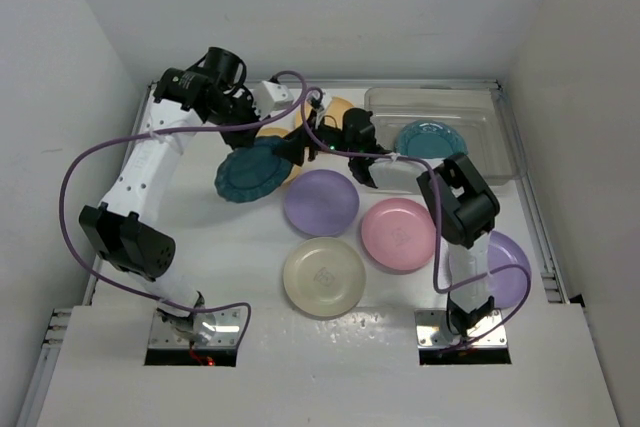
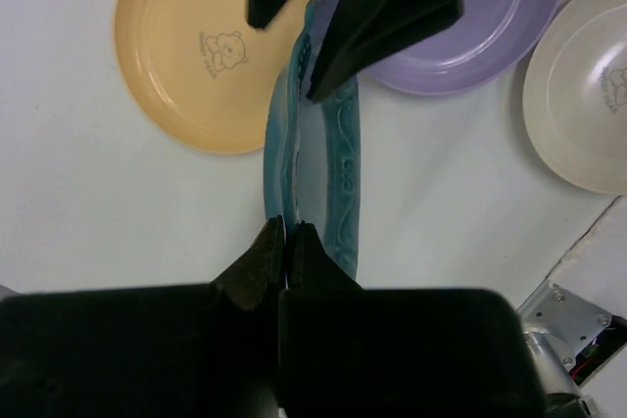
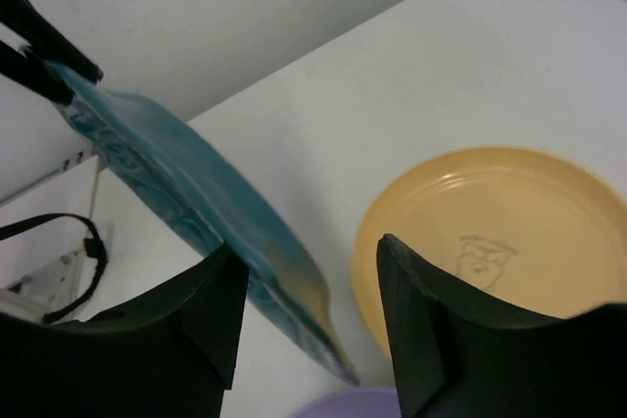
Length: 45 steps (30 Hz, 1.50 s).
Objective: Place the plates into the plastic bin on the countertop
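Observation:
A dark teal scalloped plate [image 1: 255,172] hangs tilted above the countertop [image 1: 220,247]. My left gripper [image 1: 252,139] is shut on its rim; in the left wrist view the fingers [image 2: 286,232] pinch the edge of this plate [image 2: 333,163]. My right gripper [image 1: 298,147] is open at the opposite rim, and the plate's edge [image 3: 196,193] passes between its fingers close to the left one. A second teal plate [image 1: 430,139] lies in the clear plastic bin [image 1: 430,95]. Purple [image 1: 320,202], pink [image 1: 398,234], cream [image 1: 323,275], lilac [image 1: 510,267] and yellow [image 1: 335,107] plates lie on the countertop.
Another yellow plate [image 2: 196,56] lies below the held one. White walls close in the left, back and right. The right arm's forearm [image 1: 460,202] reaches over the pink plate's edge. Metal mounting plates [image 1: 195,332] sit at the front edge.

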Motion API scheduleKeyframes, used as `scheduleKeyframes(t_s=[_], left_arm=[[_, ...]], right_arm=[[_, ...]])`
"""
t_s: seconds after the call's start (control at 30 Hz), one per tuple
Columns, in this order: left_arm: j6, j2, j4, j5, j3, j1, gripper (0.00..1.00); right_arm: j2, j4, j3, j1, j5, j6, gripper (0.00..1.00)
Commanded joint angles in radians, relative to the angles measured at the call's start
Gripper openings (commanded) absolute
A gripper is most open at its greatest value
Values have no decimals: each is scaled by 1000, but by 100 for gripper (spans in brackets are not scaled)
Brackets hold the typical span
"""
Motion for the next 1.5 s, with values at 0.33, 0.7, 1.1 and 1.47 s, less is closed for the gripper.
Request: scheduleKeyframes(t_s=[0.33,0.7,1.1,1.47], left_arm=[[-73,-62,139,36,-22,41,0],[-386,-91,424,-211,51,319,93],[-398,-148,447,-108,-119,503,93],[-387,-157,467,-48,-176,570,92]], right_arm=[[-72,269,-117,49,60,141,0],[-461,111,-269,-132,413,349,0],[-703,-495,-382,-485,961,359,0],[-534,-650,-313,-697,774,447,0]])
